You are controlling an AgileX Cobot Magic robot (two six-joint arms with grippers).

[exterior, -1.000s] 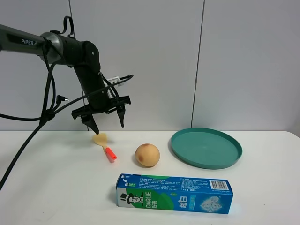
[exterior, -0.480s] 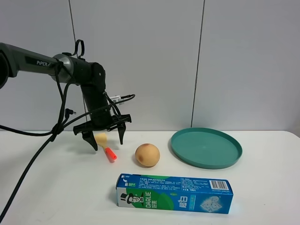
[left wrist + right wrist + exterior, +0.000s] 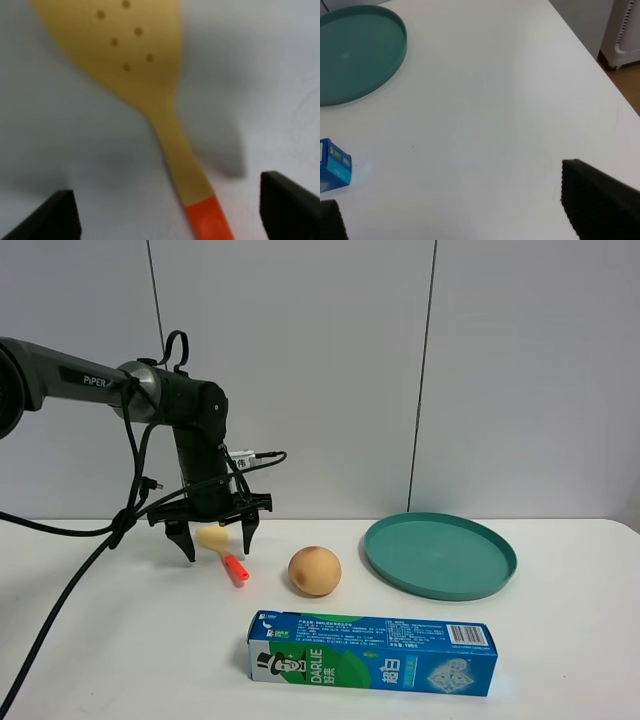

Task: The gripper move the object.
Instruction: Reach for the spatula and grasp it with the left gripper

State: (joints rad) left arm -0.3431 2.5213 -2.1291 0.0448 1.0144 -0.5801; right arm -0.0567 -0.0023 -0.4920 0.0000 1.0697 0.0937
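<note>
Hanging low over the far-left part of the white table (image 3: 570, 640), the left gripper (image 3: 216, 546) pointed its two black fingers downward, one on either side of the toy spatula (image 3: 224, 552). The fingers were spread wide. In the left wrist view clear table showed between each tip and the spatula's neck, so nothing was pinched. Whether the tips touched the table surface could not be told.

The spatula lay flat on the table, its pale yellow perforated blade toward the far left. Its red-orange handle ran out toward the near right, in the direction of the round peach-coloured fruit (image 3: 315, 570). The wrist view was soft in focus, yet it showed the yellow stem meeting the orange grip roughly level with the fingertips.

The fruit sat just right of the handle's end, apart from it. Farther right a teal plate (image 3: 440, 555) rested near the far edge of the table, with nothing on it. A blue-green toothpaste box (image 3: 372, 652) lay lengthwise nearest the camera, in front of the fruit and well apart from the spatula. Black cables (image 3: 60, 570) trailed from the left arm down toward the near left.

The right gripper (image 3: 465, 215) appeared only in its own wrist view. Its dark fingers stood far apart over bare table at the right end, holding nothing, with the plate and one end of the box in sight beyond.
</note>
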